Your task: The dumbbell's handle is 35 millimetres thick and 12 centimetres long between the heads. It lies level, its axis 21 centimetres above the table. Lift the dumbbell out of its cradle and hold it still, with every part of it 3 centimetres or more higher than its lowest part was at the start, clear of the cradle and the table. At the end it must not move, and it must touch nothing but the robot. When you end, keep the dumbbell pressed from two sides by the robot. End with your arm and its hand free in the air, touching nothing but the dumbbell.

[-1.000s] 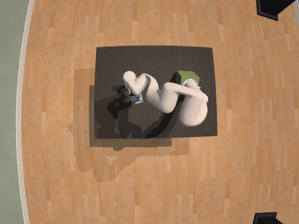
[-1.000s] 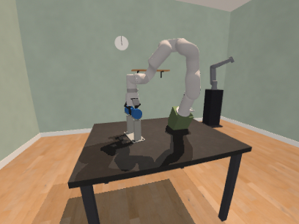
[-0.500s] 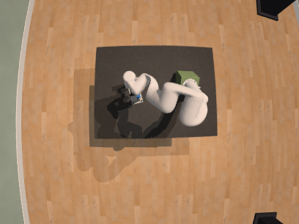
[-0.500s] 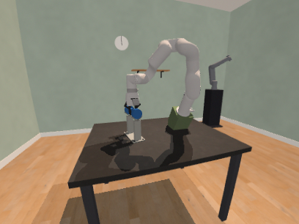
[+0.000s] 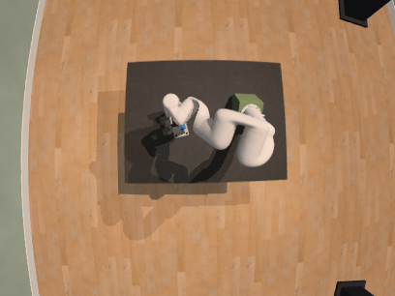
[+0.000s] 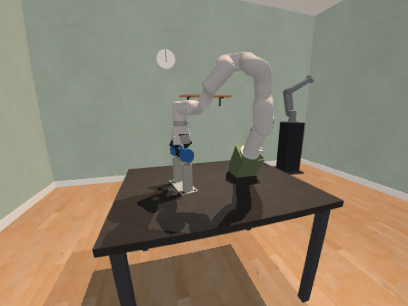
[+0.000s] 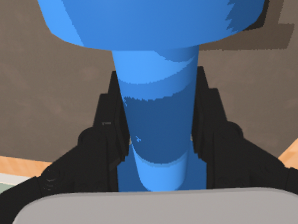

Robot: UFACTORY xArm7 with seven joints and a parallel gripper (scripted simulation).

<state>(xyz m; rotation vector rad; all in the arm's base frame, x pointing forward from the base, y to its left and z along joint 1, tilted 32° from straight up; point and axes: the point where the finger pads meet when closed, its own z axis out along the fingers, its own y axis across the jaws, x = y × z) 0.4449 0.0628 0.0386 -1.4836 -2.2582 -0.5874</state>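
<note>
The blue dumbbell [image 6: 183,153] lies level on top of its light grey cradle [image 6: 183,177] on the dark table. My gripper [image 7: 158,87] comes down from above, and its black fingers press the handle from both sides. It is shut on the dumbbell's handle. In the overhead view only a small blue patch of the dumbbell [image 5: 183,128] shows under my wrist.
The arm's green base block [image 6: 245,162] stands on the table to the right of the cradle. A black pedestal with a grey arm [image 6: 291,145] stands by the far right wall. The table edge is well left of the cradle.
</note>
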